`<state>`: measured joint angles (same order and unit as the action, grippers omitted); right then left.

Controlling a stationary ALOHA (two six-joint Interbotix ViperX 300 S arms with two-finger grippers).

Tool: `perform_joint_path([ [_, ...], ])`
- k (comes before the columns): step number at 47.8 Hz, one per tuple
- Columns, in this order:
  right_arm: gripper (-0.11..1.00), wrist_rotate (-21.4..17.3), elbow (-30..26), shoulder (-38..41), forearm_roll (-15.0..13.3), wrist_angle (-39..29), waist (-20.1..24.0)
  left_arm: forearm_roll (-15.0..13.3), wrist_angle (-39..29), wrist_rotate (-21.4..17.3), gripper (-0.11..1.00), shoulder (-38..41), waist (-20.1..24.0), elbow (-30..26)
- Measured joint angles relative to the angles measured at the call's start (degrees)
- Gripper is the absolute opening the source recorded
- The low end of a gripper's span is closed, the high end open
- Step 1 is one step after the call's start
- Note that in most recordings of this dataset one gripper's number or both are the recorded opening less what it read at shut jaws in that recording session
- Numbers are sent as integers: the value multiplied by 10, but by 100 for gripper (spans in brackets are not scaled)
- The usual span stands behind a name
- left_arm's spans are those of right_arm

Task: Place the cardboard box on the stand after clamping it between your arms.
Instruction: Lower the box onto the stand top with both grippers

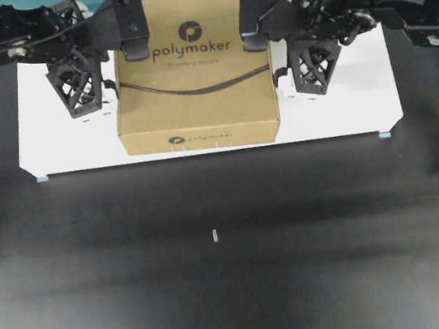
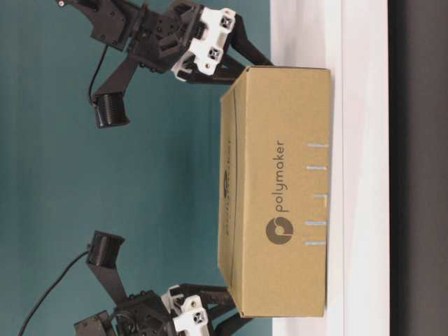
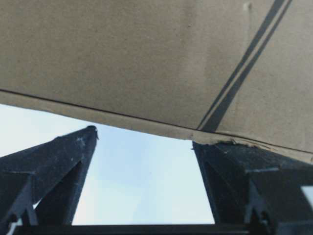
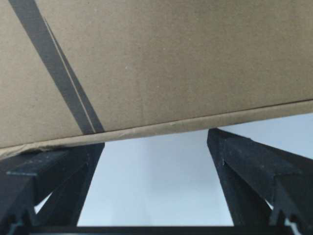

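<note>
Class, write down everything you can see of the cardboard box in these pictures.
The cardboard box is flat, square and plain brown, printed with a dark round logo, the word "polymaker" and a thin curved dark line. It is closed and lies flat on the white stand, its front edge near the stand's front edge. The left gripper and right gripper flank its sides, fingers open; whether they touch it is unclear.

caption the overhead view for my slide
Cardboard box on the white stand, flanked by open left gripper and right gripper.
</note>
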<state>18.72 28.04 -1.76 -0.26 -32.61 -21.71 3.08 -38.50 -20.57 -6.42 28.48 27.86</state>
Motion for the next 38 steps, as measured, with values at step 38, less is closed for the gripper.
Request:
perform_joint_path([
  [38,82,17,2,-32,3,-5,-17,-4,16,-4,76,-47,19,29],
])
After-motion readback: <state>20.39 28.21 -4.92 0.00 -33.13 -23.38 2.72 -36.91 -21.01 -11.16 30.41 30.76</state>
